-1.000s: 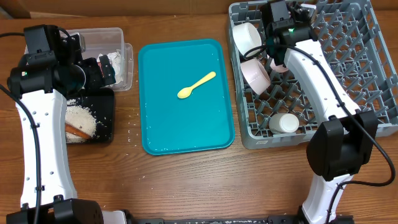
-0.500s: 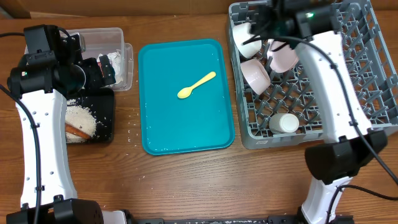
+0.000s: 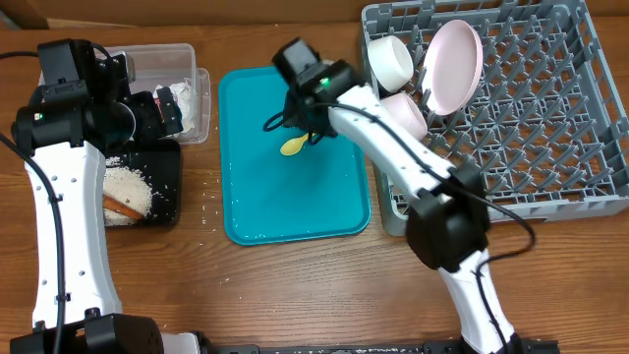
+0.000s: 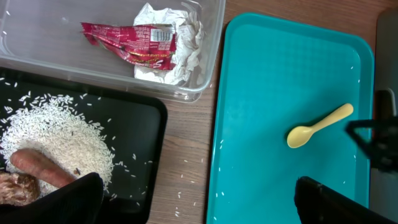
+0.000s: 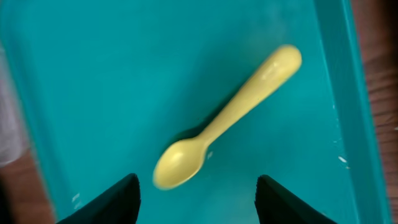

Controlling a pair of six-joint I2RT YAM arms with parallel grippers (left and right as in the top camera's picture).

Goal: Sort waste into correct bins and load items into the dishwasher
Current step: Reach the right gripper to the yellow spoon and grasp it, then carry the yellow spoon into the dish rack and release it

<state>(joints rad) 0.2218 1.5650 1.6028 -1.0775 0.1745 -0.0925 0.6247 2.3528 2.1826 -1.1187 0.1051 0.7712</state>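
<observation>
The pale yellow spoon (image 3: 293,146) lies on the teal tray (image 3: 295,206); it also shows in the left wrist view (image 4: 318,126) and the right wrist view (image 5: 227,115). My right gripper (image 3: 295,123) hangs open and empty just above the spoon, its fingers (image 5: 198,202) either side of the bowl end. The plate (image 3: 452,67) and two white bowls (image 3: 390,59) (image 3: 405,115) stand in the grey dish rack (image 3: 550,128). My left gripper (image 3: 162,110) is open and empty (image 4: 199,205) over the bins. The clear tub (image 4: 205,56) holds the red wrapper (image 4: 127,43) and napkin (image 4: 180,46). The black tray (image 4: 143,143) holds rice (image 4: 56,140), the carrot stick (image 4: 37,167) and a brown lump (image 4: 15,186).
Loose rice grains (image 4: 186,180) lie on the wooden table between the black tray and the teal tray. A cardboard box edge runs along the back. The small white cup is hidden behind my right arm.
My right arm swung left from the dish rack, leaving the plate standing there, and now hovers over the spoon on the teal tray. The left arm has not moved.
</observation>
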